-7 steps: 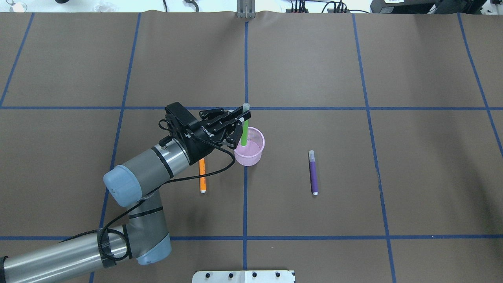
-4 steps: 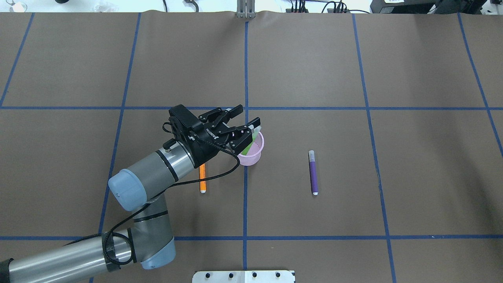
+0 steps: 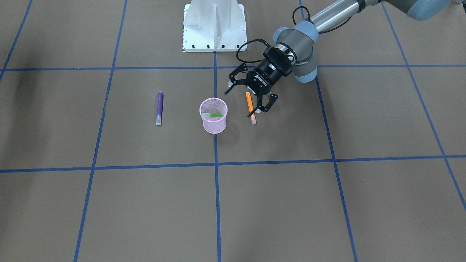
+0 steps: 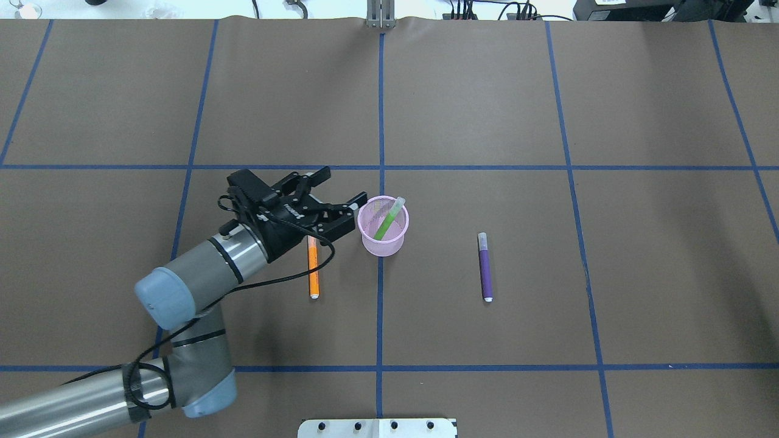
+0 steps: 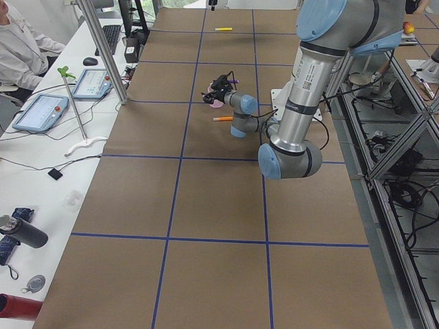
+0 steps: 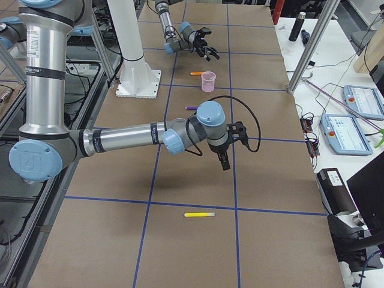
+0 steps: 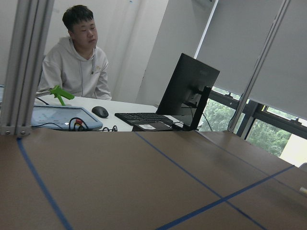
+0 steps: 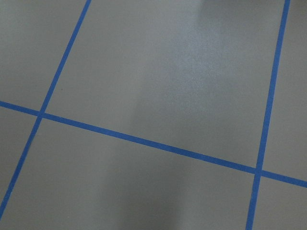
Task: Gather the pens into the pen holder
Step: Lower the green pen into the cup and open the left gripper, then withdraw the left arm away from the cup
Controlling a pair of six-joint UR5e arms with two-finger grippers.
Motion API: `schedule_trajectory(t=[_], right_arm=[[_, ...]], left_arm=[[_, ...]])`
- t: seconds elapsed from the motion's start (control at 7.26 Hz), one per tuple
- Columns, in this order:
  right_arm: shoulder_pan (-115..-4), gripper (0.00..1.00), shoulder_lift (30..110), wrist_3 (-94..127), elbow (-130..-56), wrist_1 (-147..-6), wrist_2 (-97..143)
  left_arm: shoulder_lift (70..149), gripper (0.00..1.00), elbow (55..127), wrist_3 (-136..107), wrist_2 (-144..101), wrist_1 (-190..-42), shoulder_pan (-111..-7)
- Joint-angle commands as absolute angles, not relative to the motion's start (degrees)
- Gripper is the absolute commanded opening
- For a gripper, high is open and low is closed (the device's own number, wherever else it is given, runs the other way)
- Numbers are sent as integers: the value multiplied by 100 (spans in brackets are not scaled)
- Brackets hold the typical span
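Observation:
The pink mesh pen holder (image 4: 383, 243) stands upright near the table's middle, also in the front view (image 3: 214, 123). A green pen (image 4: 384, 225) leans inside it, cap end over the rim. My left gripper (image 4: 344, 185) is open and empty just left of the holder, above the top end of an orange pen (image 4: 313, 271) that lies on the table. A purple pen (image 4: 485, 271) lies to the holder's right. A yellow pen (image 6: 199, 214) lies far off on the right side. My right gripper (image 6: 224, 161) is open and empty.
The table is covered in brown paper with a blue tape grid (image 4: 380, 121). The robot's white base plate (image 3: 213, 25) stands at the near edge. Desks with monitors and a seated person (image 7: 76, 62) lie beyond the table's end.
My left gripper held the green pen over the holder, opened and let it drop in. It then drew back to the left. The pen now leans in the holder.

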State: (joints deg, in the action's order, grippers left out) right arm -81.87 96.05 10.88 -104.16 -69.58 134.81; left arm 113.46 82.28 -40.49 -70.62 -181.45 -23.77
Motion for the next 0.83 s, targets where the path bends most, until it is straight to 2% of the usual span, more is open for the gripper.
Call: schedule_trajectory(t=[0.0, 0.14, 0.41, 0.69], right_arm=[[-8357, 100, 9694, 740, -10240, -6952, 13526], [-8498, 100, 9712, 329, -10022, -6961, 13544], [-8683, 100, 9808, -217, -9643, -6926, 13535], [-8807, 100, 10140, -614, -9510, -6926, 13483]], left_arm=[[10253, 100, 8891, -4043, -8587, -17136, -3370], [9874, 100, 9243, -4017, -9918, -16390, -4236], [9712, 100, 9290, -3581, -13081, -15176, -6580], [9458, 100, 9308, -1550, -14331, -13527, -8089]])
